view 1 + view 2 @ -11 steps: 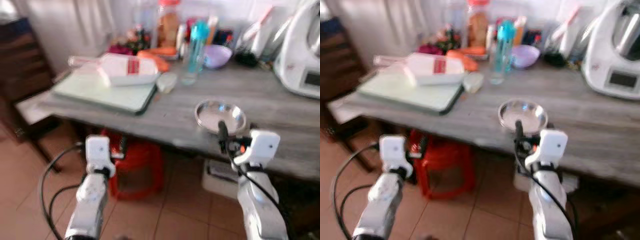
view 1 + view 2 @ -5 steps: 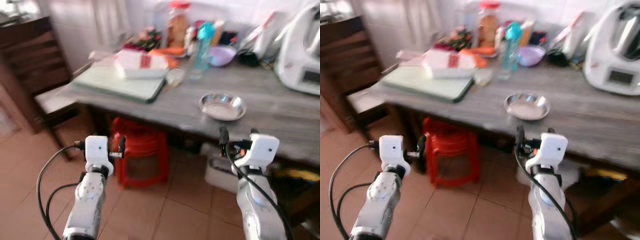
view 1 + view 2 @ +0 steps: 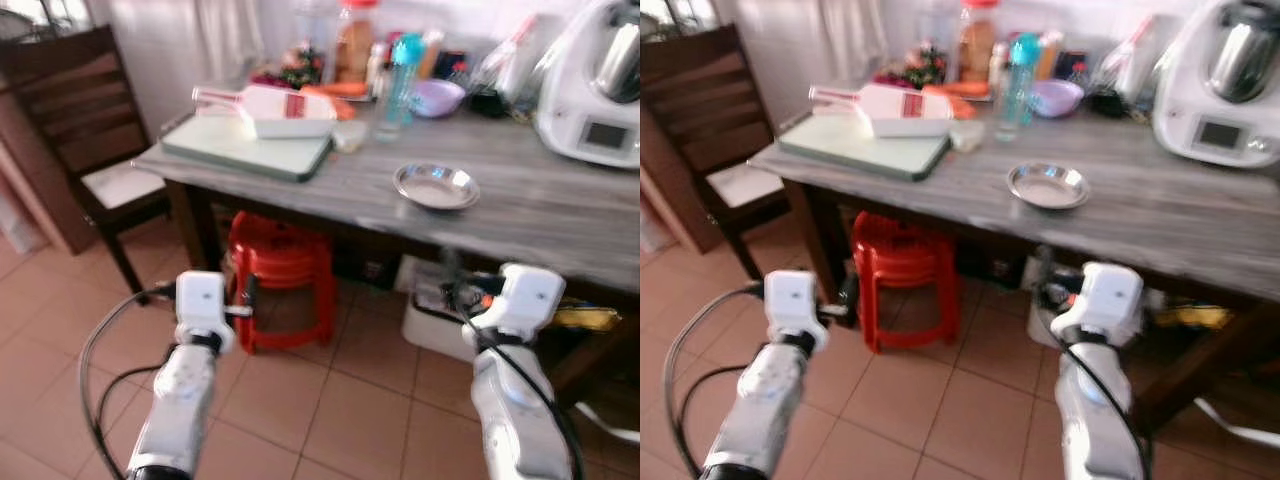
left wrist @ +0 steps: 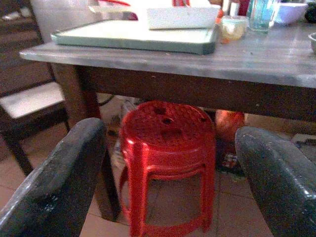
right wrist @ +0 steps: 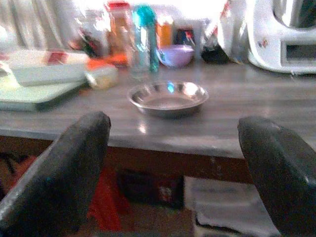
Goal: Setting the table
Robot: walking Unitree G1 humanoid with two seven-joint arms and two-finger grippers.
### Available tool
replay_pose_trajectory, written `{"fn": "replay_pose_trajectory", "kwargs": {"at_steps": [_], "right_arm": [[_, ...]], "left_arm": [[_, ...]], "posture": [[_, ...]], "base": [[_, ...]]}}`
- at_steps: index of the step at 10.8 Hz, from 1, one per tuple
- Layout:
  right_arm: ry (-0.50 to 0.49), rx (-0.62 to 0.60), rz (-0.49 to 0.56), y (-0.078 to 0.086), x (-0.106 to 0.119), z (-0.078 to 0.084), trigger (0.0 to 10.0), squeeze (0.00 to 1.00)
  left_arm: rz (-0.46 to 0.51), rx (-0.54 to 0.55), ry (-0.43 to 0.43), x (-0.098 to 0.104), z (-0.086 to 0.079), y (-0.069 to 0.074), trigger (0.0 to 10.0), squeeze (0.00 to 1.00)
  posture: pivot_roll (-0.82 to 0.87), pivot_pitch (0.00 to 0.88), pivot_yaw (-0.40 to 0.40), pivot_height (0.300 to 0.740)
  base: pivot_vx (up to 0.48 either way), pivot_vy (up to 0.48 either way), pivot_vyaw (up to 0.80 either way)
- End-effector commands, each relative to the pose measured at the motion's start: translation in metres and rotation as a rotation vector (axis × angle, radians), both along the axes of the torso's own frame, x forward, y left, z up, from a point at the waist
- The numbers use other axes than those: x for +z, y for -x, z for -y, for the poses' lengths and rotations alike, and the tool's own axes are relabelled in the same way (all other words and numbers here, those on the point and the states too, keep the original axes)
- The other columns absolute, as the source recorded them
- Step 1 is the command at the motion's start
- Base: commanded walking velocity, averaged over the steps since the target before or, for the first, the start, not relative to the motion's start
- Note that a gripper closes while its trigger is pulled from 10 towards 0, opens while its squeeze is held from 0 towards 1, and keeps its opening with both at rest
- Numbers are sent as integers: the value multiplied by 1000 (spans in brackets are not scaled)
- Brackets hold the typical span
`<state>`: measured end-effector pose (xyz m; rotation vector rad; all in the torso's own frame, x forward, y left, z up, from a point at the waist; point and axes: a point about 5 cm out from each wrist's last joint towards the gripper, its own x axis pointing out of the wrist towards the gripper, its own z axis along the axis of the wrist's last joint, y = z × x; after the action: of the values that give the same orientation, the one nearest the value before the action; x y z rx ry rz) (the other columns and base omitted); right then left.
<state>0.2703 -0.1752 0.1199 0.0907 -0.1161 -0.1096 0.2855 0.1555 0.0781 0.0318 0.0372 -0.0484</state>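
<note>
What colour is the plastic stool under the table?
Red. The round plastic stool under the wooden table shows best in the left wrist view.

A grey wood-grain table [image 3: 560, 215] on dark legs spans the room, its far edge against a pale wall with white curtains [image 3: 225, 35]. Beneath its left end stands a stack of red plastic stools [image 3: 282, 275]. Just off the left corner sits a dark wooden chair [image 3: 85, 130] with a pale seat. The floor [image 3: 340, 400] is terracotta tile — bright daylight washes the far side.
</note>
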Motion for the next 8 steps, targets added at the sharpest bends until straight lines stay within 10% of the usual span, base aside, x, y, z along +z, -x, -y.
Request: {"fn": "replay_pose_trajectory", "kwargs": {"at_steps": [1, 8], "right_arm": [[1, -1, -2, -2, 1, 3, 10000, 0], [25, 11, -8, -1, 1, 9, 10000, 0]], "left_arm": [[4, -10, 1, 1, 3, -1, 10000, 0], [33, -120, 46, 8, 21, 0, 10000, 0]], "posture": [[86, 0, -19, 740], [71, 0, -20, 740]], "base": [[-289, 0, -712], [-40, -47, -107]]}}
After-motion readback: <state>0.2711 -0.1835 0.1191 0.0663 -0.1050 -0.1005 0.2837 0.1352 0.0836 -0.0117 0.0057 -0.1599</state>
